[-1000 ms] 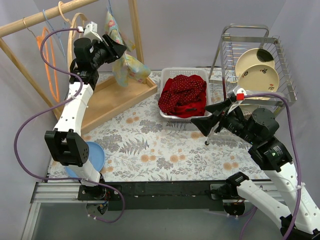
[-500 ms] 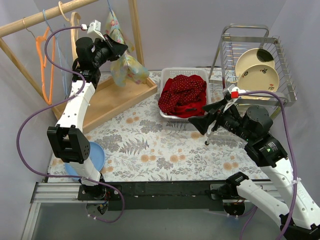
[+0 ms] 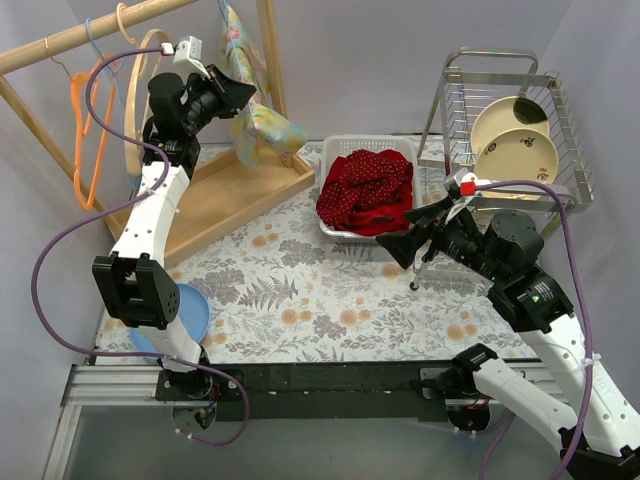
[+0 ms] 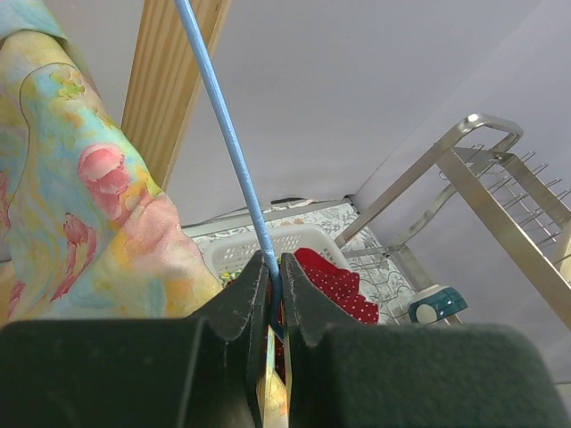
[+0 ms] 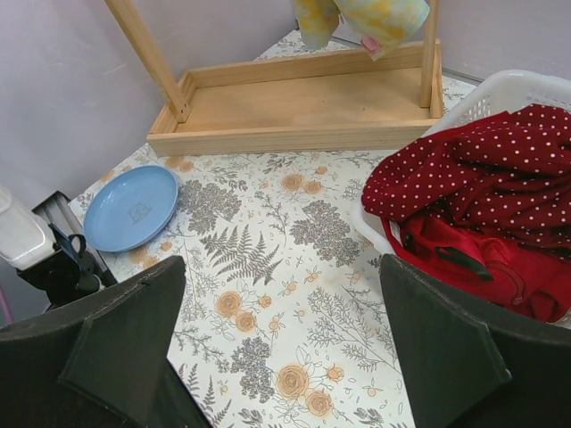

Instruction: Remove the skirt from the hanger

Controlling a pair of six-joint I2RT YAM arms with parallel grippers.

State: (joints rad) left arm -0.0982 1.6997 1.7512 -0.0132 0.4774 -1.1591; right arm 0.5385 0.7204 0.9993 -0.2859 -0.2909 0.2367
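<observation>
While the floral skirt [image 3: 262, 128] hangs on its blue hanger [image 4: 225, 134] at the right end of the wooden rail [image 3: 90, 32], I have the left claw [image 4: 274, 267] raised beside it. Its two fingers are pinched tight on the hanger's thin blue wire. In the left wrist view, the skirt's pastel cloth lies just to the left of the fingers and drapes down past them. Below the skirt sits the rack's wooden base tray [image 3: 230, 195], and an orange hanger [image 3: 85, 140] hangs further left on the same rail.

To the right of the tray, a white basket [image 3: 340, 145] on the flower-printed counter [image 3: 300, 300] holds a red polka-dot garment [image 3: 365, 190]. My right claw [image 5: 285, 330] hovers just beside that basket with its fingers spread wide, gripping nothing. A blue plate [image 5: 129, 209] lies by the left arm's base, and a wire dish rack [image 3: 500, 60] with cream plates [image 3: 515, 150] stands at the far right.
</observation>
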